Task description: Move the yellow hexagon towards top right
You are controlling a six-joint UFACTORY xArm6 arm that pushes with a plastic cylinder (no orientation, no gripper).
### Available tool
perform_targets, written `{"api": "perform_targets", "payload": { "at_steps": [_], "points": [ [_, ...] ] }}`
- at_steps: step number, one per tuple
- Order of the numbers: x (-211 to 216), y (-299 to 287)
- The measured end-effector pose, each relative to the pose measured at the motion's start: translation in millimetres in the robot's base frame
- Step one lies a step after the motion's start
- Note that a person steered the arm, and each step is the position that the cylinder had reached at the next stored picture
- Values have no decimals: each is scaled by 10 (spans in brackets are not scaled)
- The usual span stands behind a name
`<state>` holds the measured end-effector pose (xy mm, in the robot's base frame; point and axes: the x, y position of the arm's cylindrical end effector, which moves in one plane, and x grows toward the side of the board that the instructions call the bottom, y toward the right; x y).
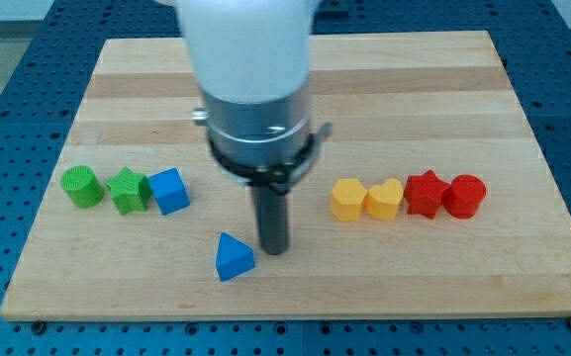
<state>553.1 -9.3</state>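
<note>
— Where is the rod standing now?

— In the camera view, the arm comes down from the view's top, white above and then a grey metal collar. Under it is the straight dark rod, and my tip rests on the light wooden board, a little toward the view's bottom from the board's middle. There is no pincer on this arm, only the rod, so nothing can be wide, narrow or holding.

— What is closest to it?

— The blue plastic triangle block. It lies just beside my tip, toward the view's left and slightly lower. I cannot tell if they touch; it looks like a thin gap between them.

— And the yellow one for the task?

— The yellow plastic hexagon block is on the view's right of my tip and a bit higher, apart from it. It touches the yellow heart block on its far side. After that come the red star block and the red cylinder block, all four in one tight row going away from my tip.

— On the other side?

— To the view's left of my tip and higher, another row: the blue cube block nearest, then the green star block, then the green cylinder block farthest. Around the board is a blue perforated table.
</note>
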Motion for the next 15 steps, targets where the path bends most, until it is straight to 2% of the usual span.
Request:
{"api": "perform_targets", "payload": {
  "at_steps": [1,2,4,5,6,7,8,9,10,11,12,14,15],
  "points": [
    [0,267],
    [0,267],
    [-296,532],
    [-1148,586],
    [-1559,608],
    [-1559,608],
    [-1324,295],
    [-901,135],
    [-1196,678],
    [-1448,773],
    [-1491,773],
    [-1058,385],
    [-1009,759]
  ]
}}
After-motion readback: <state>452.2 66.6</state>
